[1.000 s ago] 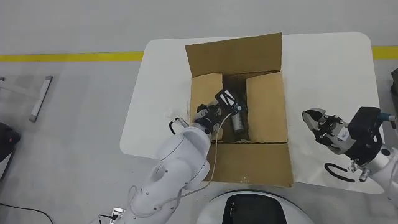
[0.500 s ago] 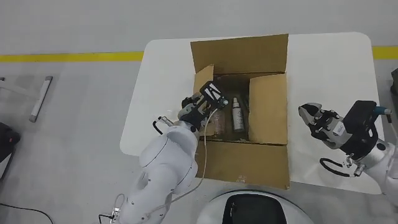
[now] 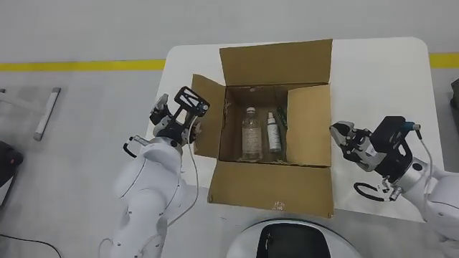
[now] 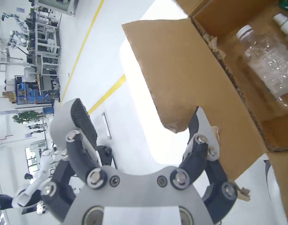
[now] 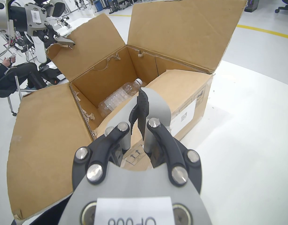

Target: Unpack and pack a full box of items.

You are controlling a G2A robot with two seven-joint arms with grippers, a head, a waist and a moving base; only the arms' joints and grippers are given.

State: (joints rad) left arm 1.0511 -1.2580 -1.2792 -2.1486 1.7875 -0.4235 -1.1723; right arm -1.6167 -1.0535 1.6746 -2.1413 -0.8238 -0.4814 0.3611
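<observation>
A cardboard box (image 3: pixel 272 186) stands on the white table (image 3: pixel 373 64) with its far flap up. Inside lie a clear plastic bottle (image 3: pixel 249 135) (image 4: pixel 268 71) (image 5: pixel 118 95), a small white spray bottle (image 3: pixel 273 132) (image 4: pixel 284 23) and something green (image 3: pixel 283 115). My left gripper (image 3: pixel 188 107) (image 4: pixel 138 115) is open at the outer edge of the left flap (image 3: pixel 206 115) (image 4: pixel 181 76), which stands tilted outward between its fingers. My right gripper (image 3: pixel 338 135) (image 5: pixel 140 108) is shut on nothing, just outside the right flap (image 3: pixel 308 125) that still leans over the box.
The near flap (image 3: pixel 276 193) hangs outward toward me. Bare table lies left of the box (image 3: pixel 168 150) and right of it (image 3: pixel 380 115). A yellow floor line (image 3: pixel 79 64) runs beyond the table's left edge.
My left gripper has moved left out of the box, swinging the left flap open and uncovering the bottles. The right gripper has drawn closer to the box's right side.
</observation>
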